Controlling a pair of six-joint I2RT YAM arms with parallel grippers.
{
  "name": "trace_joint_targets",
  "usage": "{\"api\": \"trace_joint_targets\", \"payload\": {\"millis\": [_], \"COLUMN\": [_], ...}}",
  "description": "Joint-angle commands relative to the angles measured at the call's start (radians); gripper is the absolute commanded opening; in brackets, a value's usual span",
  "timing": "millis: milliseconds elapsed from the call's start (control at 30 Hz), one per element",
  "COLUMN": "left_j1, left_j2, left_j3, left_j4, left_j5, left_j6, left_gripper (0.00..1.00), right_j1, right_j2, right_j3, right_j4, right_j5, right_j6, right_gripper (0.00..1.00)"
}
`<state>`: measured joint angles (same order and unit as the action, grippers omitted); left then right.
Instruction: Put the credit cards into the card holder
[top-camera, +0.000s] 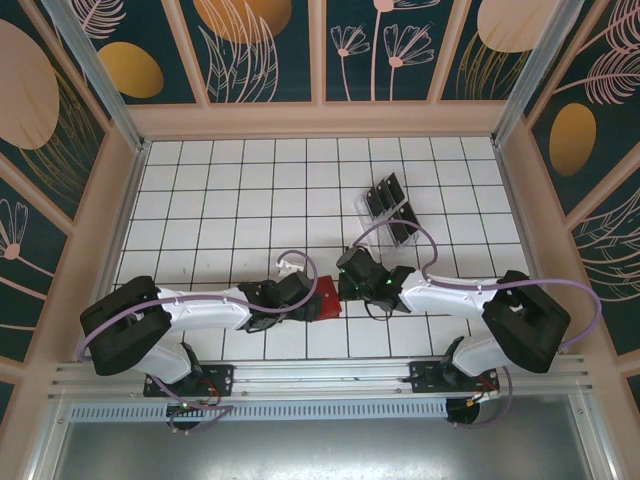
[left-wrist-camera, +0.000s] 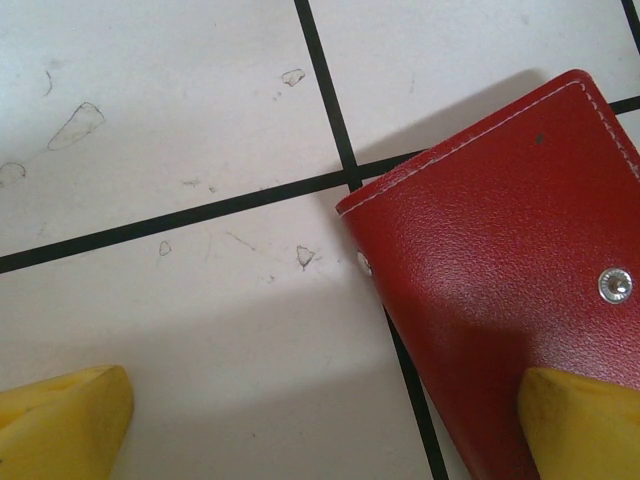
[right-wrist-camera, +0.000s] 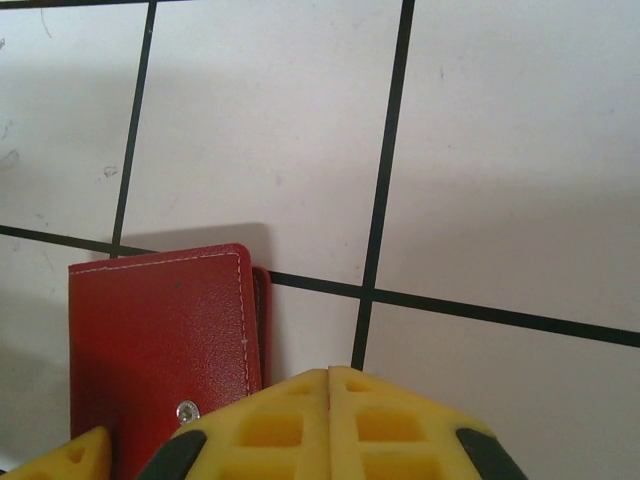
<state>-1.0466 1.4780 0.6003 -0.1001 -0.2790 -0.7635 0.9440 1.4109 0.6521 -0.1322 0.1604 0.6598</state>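
The card holder (top-camera: 326, 298) lies folded and flat on the table (top-camera: 220, 190), close to the middle of its near edge, between the two grippers. The left gripper (left-wrist-camera: 325, 405) is spread wide, with one yellow finger over bare table and the other over a corner of the holder. The right gripper (right-wrist-camera: 330, 390), just beside the holder's edge, has its fingers pressed together with nothing visible between them. The credit cards (top-camera: 388, 203) stand in a clear slotted tray (top-camera: 408, 236) right of the table's centre, well apart from the holder.
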Motion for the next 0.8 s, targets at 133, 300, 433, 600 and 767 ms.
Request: {"api": "trace_joint_targets", "payload": {"millis": [133,300,433,600,767], "left_j1": [0.002,0.003,0.003,0.002,0.003], "left_j2": [0.018,0.018,0.018,0.021,0.019], "left_j3": [-0.028,-0.028,-0.031,-0.031,-0.031], "left_j4": [-0.008,-0.008,-0.004,-0.001,0.000], "left_j5": [-0.011,-0.012,-0.012,-0.012,-0.011], "left_j6": [-0.010,-0.010,-0.010,-0.010,-0.009], "left_gripper": [0.98,0.98,0.98,0.98,0.98], "right_j1": [-0.004,-0.004,-0.004,-0.005,-0.002], "right_j2": [-0.050,-0.088,-0.095,-0.058,-0.011], "right_j3": [0.007,0.001,-0.008,-0.022,-0.024], "right_j4": [-0.018,0.006,0.045,0.109,0.161], "right_j5": [0.014,-0.036,-0.082,-0.131,-0.141], "right_j6": [0.001,0.010,0.018,0.033,0.049], "right_gripper": [0.00,0.00,0.00,0.00,0.00]}}
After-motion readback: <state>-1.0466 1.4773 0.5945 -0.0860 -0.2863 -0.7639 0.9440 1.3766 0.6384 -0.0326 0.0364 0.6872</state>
